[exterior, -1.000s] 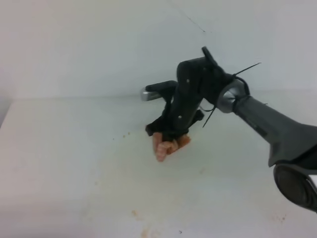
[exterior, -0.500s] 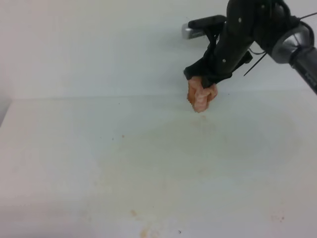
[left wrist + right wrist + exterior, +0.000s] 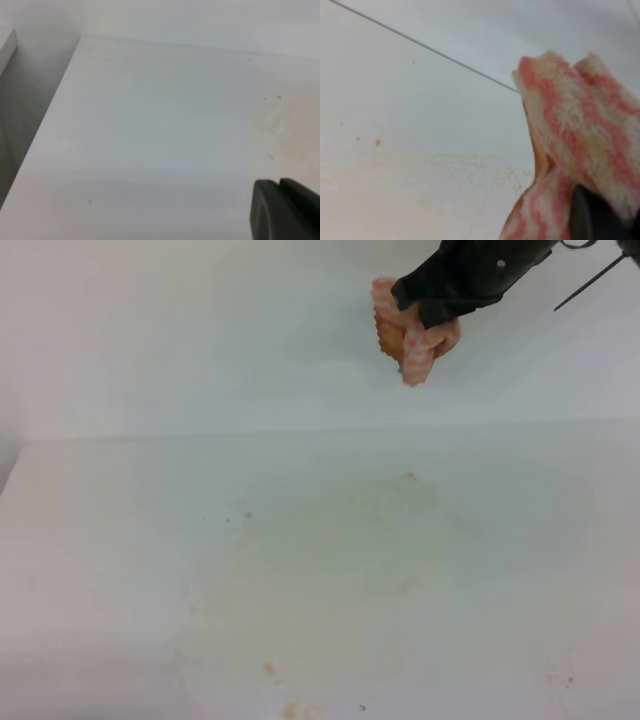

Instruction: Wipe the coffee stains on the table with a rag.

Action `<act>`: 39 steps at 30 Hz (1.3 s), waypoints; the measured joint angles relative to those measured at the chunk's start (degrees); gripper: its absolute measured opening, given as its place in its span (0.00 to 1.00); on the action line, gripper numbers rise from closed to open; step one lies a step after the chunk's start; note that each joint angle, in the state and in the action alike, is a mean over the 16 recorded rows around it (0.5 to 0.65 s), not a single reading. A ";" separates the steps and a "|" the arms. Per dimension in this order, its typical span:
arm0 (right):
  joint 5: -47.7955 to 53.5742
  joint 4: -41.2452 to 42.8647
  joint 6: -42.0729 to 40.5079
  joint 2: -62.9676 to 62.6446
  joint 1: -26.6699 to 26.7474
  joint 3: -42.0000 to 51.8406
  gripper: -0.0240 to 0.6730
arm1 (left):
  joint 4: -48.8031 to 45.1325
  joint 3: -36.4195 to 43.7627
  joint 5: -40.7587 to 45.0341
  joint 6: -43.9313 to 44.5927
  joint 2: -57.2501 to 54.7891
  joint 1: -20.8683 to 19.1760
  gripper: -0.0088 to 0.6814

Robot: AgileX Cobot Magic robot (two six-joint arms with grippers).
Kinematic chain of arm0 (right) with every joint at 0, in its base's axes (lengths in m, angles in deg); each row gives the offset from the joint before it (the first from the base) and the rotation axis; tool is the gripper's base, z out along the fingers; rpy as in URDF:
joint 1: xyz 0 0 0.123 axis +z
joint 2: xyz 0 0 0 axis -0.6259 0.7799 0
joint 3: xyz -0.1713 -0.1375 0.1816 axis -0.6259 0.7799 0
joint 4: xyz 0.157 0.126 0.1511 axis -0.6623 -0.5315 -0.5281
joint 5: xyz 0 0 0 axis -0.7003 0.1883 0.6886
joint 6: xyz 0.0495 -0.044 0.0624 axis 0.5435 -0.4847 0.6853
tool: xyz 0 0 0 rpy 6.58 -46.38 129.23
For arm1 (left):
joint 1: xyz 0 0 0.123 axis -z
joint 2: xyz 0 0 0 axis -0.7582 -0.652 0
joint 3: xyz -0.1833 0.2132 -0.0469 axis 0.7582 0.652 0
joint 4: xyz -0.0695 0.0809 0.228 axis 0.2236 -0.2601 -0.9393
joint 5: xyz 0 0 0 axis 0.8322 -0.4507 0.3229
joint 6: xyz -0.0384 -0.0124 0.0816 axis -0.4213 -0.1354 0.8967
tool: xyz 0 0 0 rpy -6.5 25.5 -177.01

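Coffee stains, a faint tan film with brown specks, spread over the middle of the white tabletop. We risk leaving them there: our right pincer, clamped on the wadded pink-and-white striped rag, hangs high at the upper right, well clear. Its arm slants down from the top edge.

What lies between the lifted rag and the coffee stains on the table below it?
Nothing. In the exterior high view the rag, held in the right claw, hangs above the coffee stains; only bare wall and bare table show between.
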 joint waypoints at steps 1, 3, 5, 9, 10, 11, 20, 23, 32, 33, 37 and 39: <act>-0.03 -0.20 -0.64 -0.67 -0.01 0.38 0.08 | 0.00 0.00 0.00 0.00 0.00 0.00 0.01; -0.14 -0.62 -1.92 -1.99 -0.02 1.36 0.08 | 0.00 0.00 0.00 0.00 0.00 0.00 0.01; -0.27 -1.05 -3.14 -3.34 -0.03 2.64 0.08 | 0.00 0.00 0.00 0.00 0.00 0.00 0.01; -0.74 -1.89 -5.15 -6.17 -0.04 6.30 0.08 | 0.00 0.00 0.00 0.00 0.00 0.00 0.01; -0.93 -2.10 -5.62 -6.97 -0.04 7.45 0.08 | 0.00 0.00 0.00 0.00 0.00 0.00 0.01; -1.18 -2.31 -6.06 -7.83 -0.04 8.69 0.08 | 0.00 0.00 0.00 0.00 0.00 0.00 0.01; -6.80 -2.80 -7.23 -18.70 -0.04 23.81 0.08 | 0.00 0.00 0.00 0.00 0.00 0.00 0.01; -9.80 -2.73 -7.29 -23.29 -0.04 30.46 0.08 | 0.00 0.00 0.00 0.00 0.00 0.00 0.01; -20.52 -2.52 -7.80 -35.62 -0.04 53.82 0.08 | 0.00 0.00 0.00 0.00 0.00 0.00 0.01; -21.73 -2.52 -7.87 -36.49 -0.04 56.29 0.08 | 0.00 0.00 0.00 0.00 0.00 0.00 0.01; -26.12 -2.51 -8.11 -38.68 -0.04 65.19 0.08 | 0.00 0.00 0.00 0.00 0.00 0.00 0.01; -28.03 -2.52 -8.20 -39.03 -0.04 68.72 0.08 | 0.00 0.14 0.00 0.00 0.10 0.00 0.01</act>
